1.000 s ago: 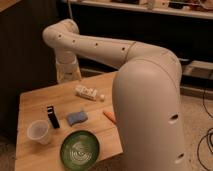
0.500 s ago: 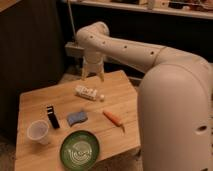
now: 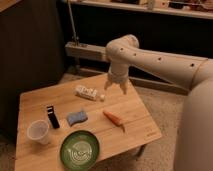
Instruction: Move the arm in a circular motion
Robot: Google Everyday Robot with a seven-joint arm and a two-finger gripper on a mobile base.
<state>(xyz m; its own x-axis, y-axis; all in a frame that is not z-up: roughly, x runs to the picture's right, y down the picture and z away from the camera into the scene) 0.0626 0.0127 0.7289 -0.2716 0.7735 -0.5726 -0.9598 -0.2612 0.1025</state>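
My cream-white arm (image 3: 165,60) reaches in from the right, its thick rounded segments dotted with small dark holes. It bends down at a rounded joint and ends in the gripper (image 3: 115,87), which hangs over the right part of the wooden table (image 3: 35,100). The pointed fingers (image 3: 107,86) point downward and stand spread apart, holding nothing. The gripper is just right of a white bottle (image 3: 89,93) lying on its side, and above the table surface without touching it.
On the table lie a carrot (image 3: 114,119), a blue sponge (image 3: 77,117), a black upright object (image 3: 52,116), a clear plastic cup (image 3: 39,131) and a green plate (image 3: 80,148). A dark shelf unit (image 3: 140,15) stands behind the table.
The arm has swept to the right across the back of the table. The gripper went from just left of the white bottle to just right of it. The table objects have not moved.
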